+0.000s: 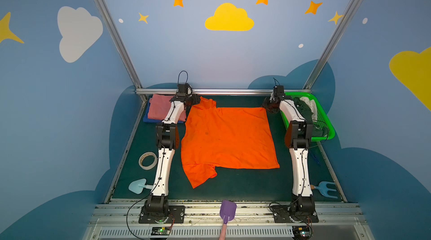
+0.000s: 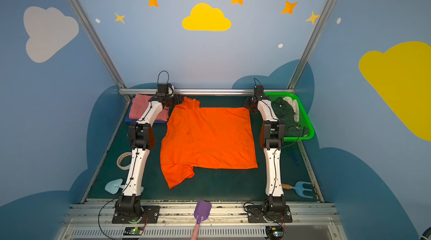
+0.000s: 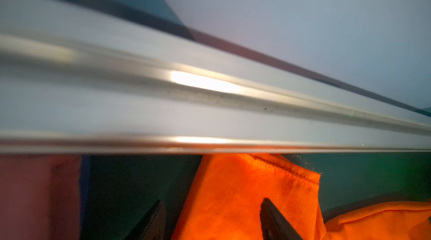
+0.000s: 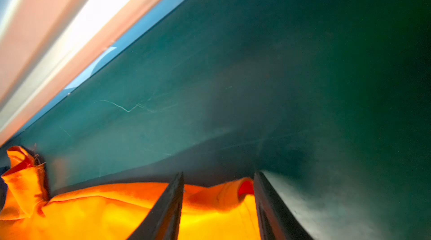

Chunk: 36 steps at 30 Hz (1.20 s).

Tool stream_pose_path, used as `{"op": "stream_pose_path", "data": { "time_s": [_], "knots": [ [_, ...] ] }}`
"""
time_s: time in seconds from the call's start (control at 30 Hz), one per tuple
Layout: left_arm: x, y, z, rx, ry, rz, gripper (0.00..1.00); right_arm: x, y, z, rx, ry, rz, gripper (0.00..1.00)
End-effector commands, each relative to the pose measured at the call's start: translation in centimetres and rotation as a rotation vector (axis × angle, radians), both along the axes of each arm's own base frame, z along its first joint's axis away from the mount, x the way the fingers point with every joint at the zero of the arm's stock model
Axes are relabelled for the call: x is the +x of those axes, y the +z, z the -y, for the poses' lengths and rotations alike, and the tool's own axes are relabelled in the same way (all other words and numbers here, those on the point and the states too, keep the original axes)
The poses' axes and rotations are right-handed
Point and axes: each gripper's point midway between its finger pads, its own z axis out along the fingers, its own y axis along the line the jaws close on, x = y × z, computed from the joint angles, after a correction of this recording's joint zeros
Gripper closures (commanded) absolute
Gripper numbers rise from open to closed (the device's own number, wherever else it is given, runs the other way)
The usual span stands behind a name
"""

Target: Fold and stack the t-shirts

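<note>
We poise the left gripper point(image 3: 212, 200) and right gripper point(image 4: 218, 173), jaws parted, astride the orange t-shirt point(image 1: 228, 138) to pinch its far edge.

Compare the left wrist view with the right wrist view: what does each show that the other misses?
Left wrist only: the pink t-shirt and a blue t-shirt edge beside it, plus the orange t-shirt's stitched sleeve hem. Right wrist only: that shirt's plain corner and a pale scratch on the green mat. Both: orange cloth between open jaws, over the mat.
</note>
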Motion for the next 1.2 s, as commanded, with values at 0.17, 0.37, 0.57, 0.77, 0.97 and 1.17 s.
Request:
{"op": "stream_pose_path", "data": {
  "time_s": [0.17, 0.37, 0.57, 0.77, 0.97, 1.17],
  "knots": [
    [-2.7, -2.8, -1.1, 0.030, 0.031, -0.171, 0.37, 1.1, -0.1, 0.4, 0.031, -0.020, 0.030, 0.49],
    [-3.1, -3.2, -1.2, 0.030, 0.036, -0.196, 0.46, 1.4, 0.0, 0.4, 0.050, -0.025, 0.041, 0.49],
    [-2.8, -2.7, -0.6, 0.012, 0.023, -0.176, 0.69, 1.8, 0.2, 0.4, 0.062, -0.034, 0.054, 0.54],
    [-2.4, -1.8, 0.3, -0.012, 0.001, -0.145, 0.81, 2.2, 0.3, 0.6, 0.071, -0.043, 0.062, 0.58],
    [-2.5, -1.3, 0.6, -0.030, -0.010, -0.137, 0.91, 2.3, 0.0, 0.4, 0.095, -0.046, 0.054, 0.64],
    [-2.4, -0.5, 0.6, -0.028, -0.014, -0.124, 0.95, 1.2, -0.5, 0.8, 0.060, -0.046, 0.004, 0.65]
  ]
}}
